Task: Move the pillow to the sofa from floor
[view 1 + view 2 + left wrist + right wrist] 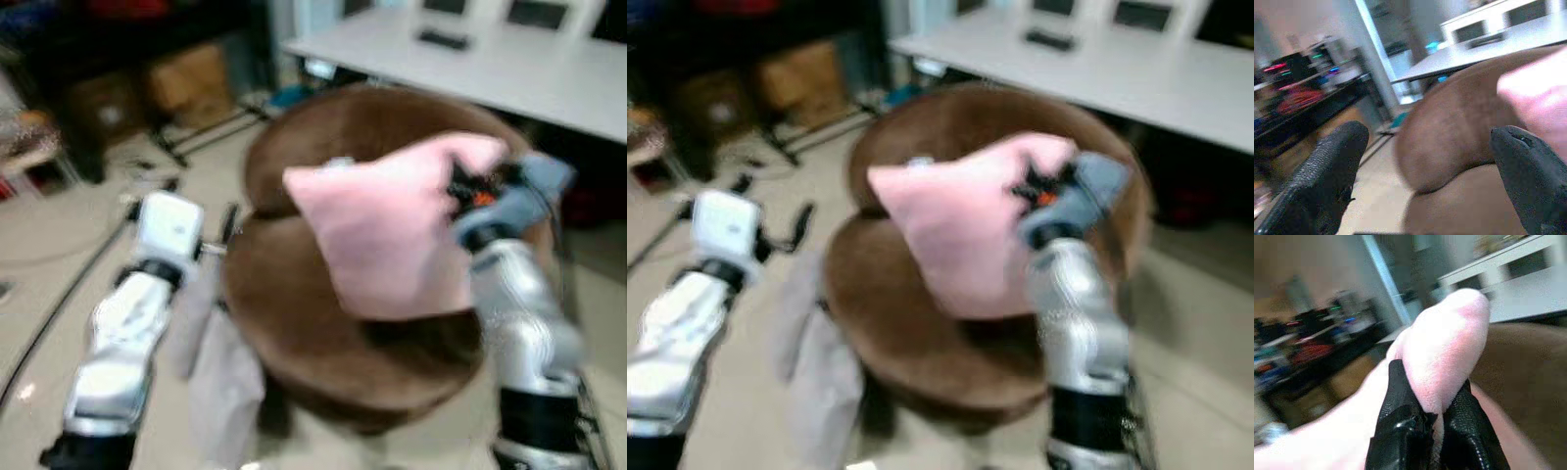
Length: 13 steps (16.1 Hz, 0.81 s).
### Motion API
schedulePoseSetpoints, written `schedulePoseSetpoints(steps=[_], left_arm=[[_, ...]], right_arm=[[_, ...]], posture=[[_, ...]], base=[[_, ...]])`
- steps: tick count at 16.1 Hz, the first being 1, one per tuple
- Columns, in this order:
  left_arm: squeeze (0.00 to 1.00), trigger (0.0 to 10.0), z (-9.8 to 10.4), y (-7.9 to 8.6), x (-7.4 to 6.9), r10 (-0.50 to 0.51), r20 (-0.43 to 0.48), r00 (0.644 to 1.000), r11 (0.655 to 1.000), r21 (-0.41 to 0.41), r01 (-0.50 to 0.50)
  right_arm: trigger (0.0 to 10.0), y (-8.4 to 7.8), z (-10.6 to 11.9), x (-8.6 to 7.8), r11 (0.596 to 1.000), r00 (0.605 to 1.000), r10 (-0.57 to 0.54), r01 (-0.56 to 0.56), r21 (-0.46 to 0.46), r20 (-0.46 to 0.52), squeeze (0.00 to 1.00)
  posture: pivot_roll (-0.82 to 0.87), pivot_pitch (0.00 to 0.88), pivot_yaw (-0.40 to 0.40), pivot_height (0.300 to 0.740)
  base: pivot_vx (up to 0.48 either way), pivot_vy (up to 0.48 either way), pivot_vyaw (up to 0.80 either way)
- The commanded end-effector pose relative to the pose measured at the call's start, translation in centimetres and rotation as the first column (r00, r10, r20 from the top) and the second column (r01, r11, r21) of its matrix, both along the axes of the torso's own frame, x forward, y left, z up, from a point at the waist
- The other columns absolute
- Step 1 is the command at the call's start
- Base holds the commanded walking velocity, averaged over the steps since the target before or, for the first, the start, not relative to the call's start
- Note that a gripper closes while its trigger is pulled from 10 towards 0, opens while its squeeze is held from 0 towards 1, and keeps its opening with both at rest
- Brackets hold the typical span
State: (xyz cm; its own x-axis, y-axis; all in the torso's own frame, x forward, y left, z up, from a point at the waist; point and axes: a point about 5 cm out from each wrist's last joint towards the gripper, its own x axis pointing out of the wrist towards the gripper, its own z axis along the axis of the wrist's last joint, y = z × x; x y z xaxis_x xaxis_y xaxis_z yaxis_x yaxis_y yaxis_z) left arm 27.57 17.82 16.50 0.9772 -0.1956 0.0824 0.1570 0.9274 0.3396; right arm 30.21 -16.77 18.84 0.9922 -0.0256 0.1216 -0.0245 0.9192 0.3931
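Silver casing marked both arms at the near edge of the head views, which were blurred. The left gripper (pixel 1430 161) was raised beside the brown sofa (pixel 294 323), its two black fingers (pixel 1327 171) spread wide apart and grasping nothing; the sofa's backrest showed between them and a corner of the pillow above the right-hand one in the left wrist view. A pale cloth (pixel 220 382) hung beside the near left side of the sofa, below that arm.

The right gripper (pixel 1432 423) was held over the sofa, its fingers (pixel 1396 421) clenched on an edge of the pink pillow (pixel 392 225), with the fabric bulging out between them. The pillow was off the floor, tilted, above the round seat and in front of the backrest; whether its lower edge touched the seat could not be determined.

Beyond the sofa stood a white table (pixel 509 69). Dark cables (pixel 59 304) ran across the light floor (pixel 59 225) to the left.
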Motion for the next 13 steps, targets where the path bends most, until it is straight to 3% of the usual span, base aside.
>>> schedulePoseSetpoints(steps=[1,3,13], left_arm=[[0.00,10.0,0.4,0.9,0.0,0.023,0.015,1.000,0.999,0.023,-0.023],[0.00,10.0,0.3,0.9,-0.1,0.019,0.014,1.000,0.999,0.027,-0.019],[0.00,10.0,0.3,0.9,-0.4,0.015,0.016,1.000,0.999,0.041,-0.016]], right_arm=[[10.0,1.1,1.7,0.1,0.999,0.996,0.034,-0.034,0.002,0.083,0.00],[10.0,1.1,1.7,0.0,0.999,0.995,0.036,-0.036,-0.003,0.092,0.00],[10.0,3.6,4.2,0.0,0.971,0.956,0.237,-0.229,-0.061,0.175,0.00]], posture=[[0.07,0.000,0.048,0.740],[0.07,0.000,0.049,0.740],[0.08,0.000,0.040,0.740]], base=[[0.300,0.000,-0.80],[0.296,0.000,-0.80],[0.287,0.000,0.00]])
